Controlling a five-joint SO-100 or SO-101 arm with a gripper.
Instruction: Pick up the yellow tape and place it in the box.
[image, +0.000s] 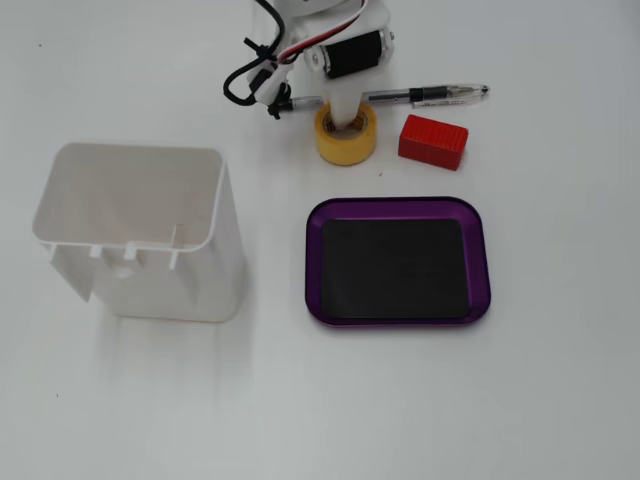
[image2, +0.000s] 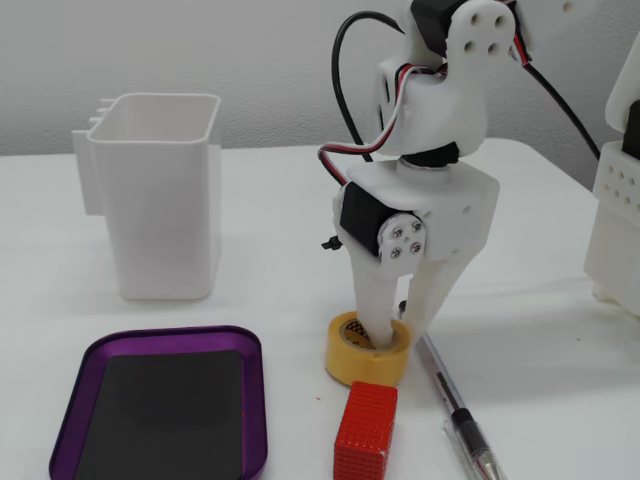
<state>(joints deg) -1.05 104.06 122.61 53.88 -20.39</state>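
Yellow masking-tape roll: light, stiff ring, under hand.
Hand: fingers straddle roll wall, one inside core; closure unclear.
Hold: wall.
Purple tray: nearby.

The table has a plain white, matte top, clean apart from a few tiny dark specks, and fills a fixed view from edge to edge. Lighting is even and diffuse; shadows are soft and faint. In the other fixed view a pale grey wall stands behind the table's far edge, smooth and unmarked, slightly darker than the tabletop.
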